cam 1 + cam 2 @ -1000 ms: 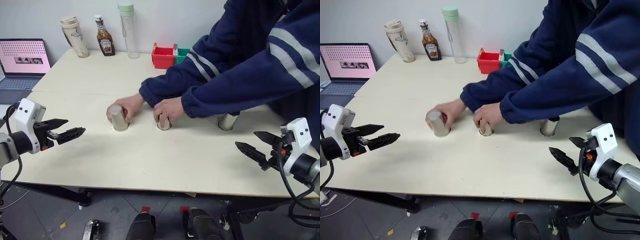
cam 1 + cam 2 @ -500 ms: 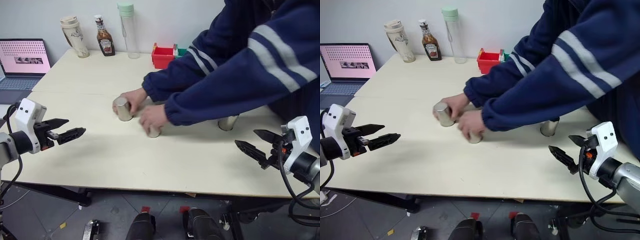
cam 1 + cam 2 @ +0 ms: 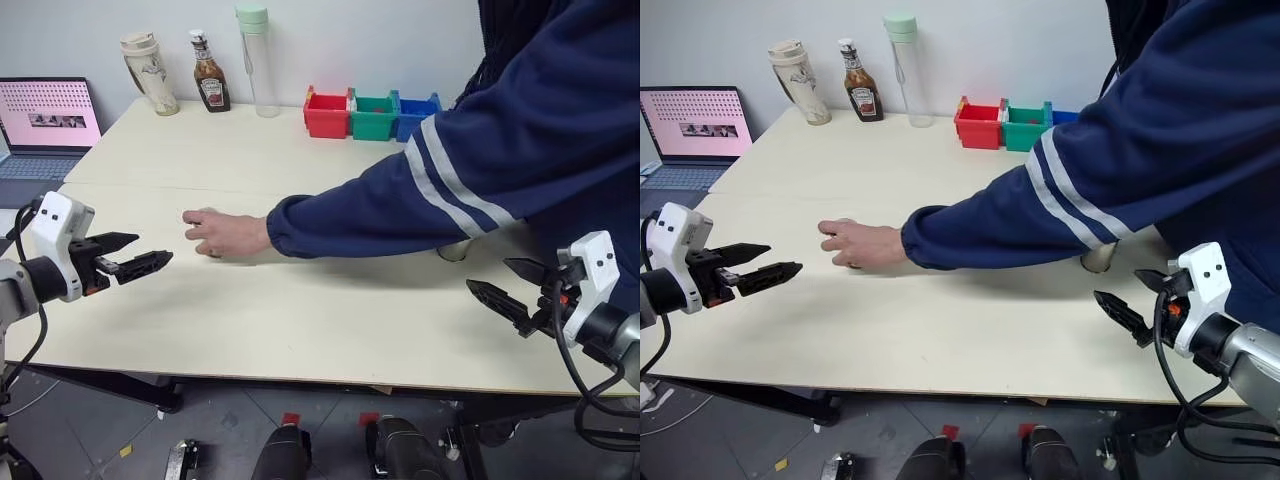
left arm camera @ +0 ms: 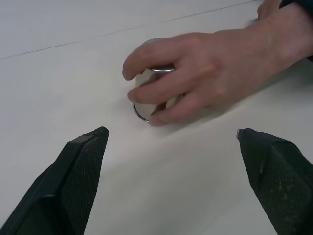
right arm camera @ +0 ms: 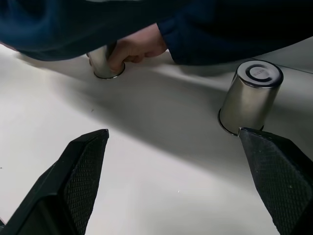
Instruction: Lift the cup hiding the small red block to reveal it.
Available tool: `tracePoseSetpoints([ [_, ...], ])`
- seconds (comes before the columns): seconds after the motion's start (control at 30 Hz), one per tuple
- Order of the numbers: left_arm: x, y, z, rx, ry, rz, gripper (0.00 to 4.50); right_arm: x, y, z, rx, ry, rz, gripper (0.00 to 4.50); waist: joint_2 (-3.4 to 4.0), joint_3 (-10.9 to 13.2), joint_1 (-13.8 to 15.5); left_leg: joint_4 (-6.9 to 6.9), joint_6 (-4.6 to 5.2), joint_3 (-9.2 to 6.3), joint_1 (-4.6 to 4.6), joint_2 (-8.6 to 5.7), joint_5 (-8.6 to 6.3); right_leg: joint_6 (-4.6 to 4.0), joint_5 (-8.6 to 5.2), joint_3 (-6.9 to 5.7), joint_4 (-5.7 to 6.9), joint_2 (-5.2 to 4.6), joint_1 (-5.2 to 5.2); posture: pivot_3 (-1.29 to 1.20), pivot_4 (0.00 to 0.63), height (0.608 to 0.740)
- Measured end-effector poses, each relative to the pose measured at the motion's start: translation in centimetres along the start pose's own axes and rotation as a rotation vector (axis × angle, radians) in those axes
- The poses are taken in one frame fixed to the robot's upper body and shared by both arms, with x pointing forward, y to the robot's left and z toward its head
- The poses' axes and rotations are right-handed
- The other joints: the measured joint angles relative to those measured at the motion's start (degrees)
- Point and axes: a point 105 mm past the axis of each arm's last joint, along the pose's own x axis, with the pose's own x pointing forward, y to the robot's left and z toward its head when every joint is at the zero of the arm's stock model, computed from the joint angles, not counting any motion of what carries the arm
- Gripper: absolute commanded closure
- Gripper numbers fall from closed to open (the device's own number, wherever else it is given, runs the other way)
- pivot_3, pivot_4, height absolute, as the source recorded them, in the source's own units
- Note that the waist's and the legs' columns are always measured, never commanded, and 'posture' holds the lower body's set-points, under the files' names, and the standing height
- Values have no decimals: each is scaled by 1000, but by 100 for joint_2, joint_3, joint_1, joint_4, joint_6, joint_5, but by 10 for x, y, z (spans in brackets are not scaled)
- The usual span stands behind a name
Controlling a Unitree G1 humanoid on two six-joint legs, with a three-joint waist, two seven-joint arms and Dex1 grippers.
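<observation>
Left eye view: nearest, at the tabletop's [image 3: 300, 330] front edge, the left hand [image 3: 140, 264] and the right hand [image 3: 505, 300] are seen held off its left and right ends, each with its two black fingers spread wide and nothing between them. Neither is touching a cup.

Farther in, a person's hand [image 3: 225, 233] is laid over one steel cup [image 4: 149, 93], seen in the left wrist view with the fingers wrapped over its top and side. In the right wrist view a second cup [image 5: 105, 63] is gripped by the person's other hand [image 5: 134, 49], and a third cup [image 5: 249, 98] stands free, mouth down, just beside the right hand's far finger. At the back of the tabletop a red bin [image 3: 326, 112], a green bin [image 3: 373, 113], a clear bottle [image 3: 256, 60] and a sauce bottle [image 3: 209, 84] are lined up, with a laptop [image 3: 48, 125] off to the left.

The task is judged not yet begun: no cup has been lifted, and two are under the person's hands. The choice and the lift are left to do.

The small red block cannot be seen; it is presumably under one of the cups, and which one cannot be told. From the head views the cups are largely covered by the sleeve [image 3: 420, 200] and hands.
</observation>
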Motion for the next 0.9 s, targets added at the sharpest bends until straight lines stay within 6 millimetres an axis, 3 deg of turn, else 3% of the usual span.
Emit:
tracePoseSetpoints([
  [0.33,-1,-4,-2,9,23,-23,31,2,5,-2,15,5,26,0,0,0,0,0,0,0,0,0,0,1,1,0,1,0,0,0,150,740],
  [0.43,1,-19,-7,9,50,-74,31,5,12,-5,24,15,78,0,0,0,-2,0,0,1,0,1,0,1,1,2,-1,0,0,0,150,740],
  [0.5,6,-41,-7,4,39,-144,31,12,25,-6,21,28,162,0,-1,-1,-3,1,0,4,3,0,0,0,0,7,-1,-2,2,0,150,740],
  [0.6,19,-91,-7,25,0,-304,31,28,47,-4,-22,18,299,0,-4,-3,-6,9,0,5,2,1,0,0,0,9,-1,-1,3,0,150,740],
  [0.67,28,-118,-4,59,-38,-362,31,49,54,-3,-67,1,348,0,-8,-6,-17,14,1,8,8,1,2,-1,1,14,1,4,7,0,150,740],
  [0.73,34,-131,0,86,-78,-380,31,65,56,-4,-81,-15,352,0,-8,-6,-12,15,3,8,9,0,4,-1,2,20,4,12,8,0,150,740],
  [0.9,45,-137,5,145,-175,-323,31,123,59,0,-122,-59,343,0,-8,-6,-29,14,5,20,15,10,7,17,28,29,8,60,3,0,150,740],
])
